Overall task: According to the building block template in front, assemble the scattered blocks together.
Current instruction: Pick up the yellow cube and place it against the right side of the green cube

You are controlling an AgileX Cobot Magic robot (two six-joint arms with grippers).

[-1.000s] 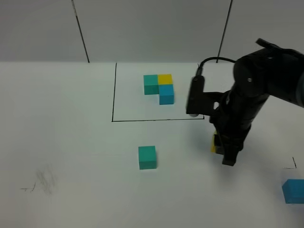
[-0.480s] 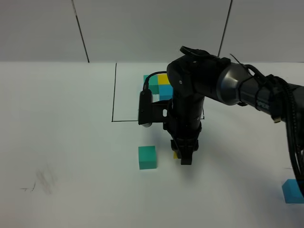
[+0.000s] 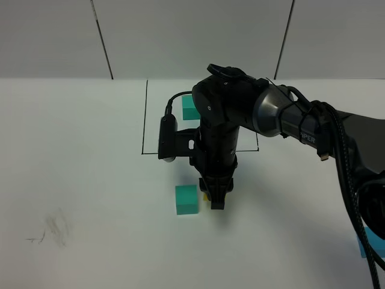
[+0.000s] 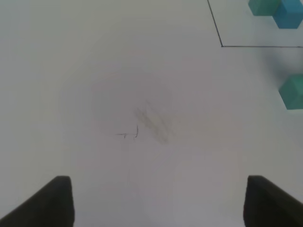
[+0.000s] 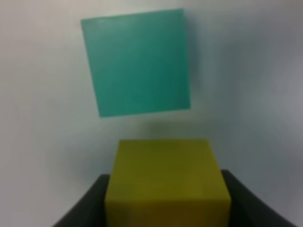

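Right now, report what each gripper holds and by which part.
The right gripper clamps the small yellow cube by two opposite side faces. The left gripper stands open, holding nothing.

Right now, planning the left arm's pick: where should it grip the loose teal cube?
Probably from straight above, pinching the teal cube by its near and far flat faces; the right gripper holds the yellow cube close beside a third face.

Gripped cube (image 5: 168,184) in R end effector (image 3: 216,203) just rt of free cube (image 3: 186,200), template (image 3: 190,107) behind both.
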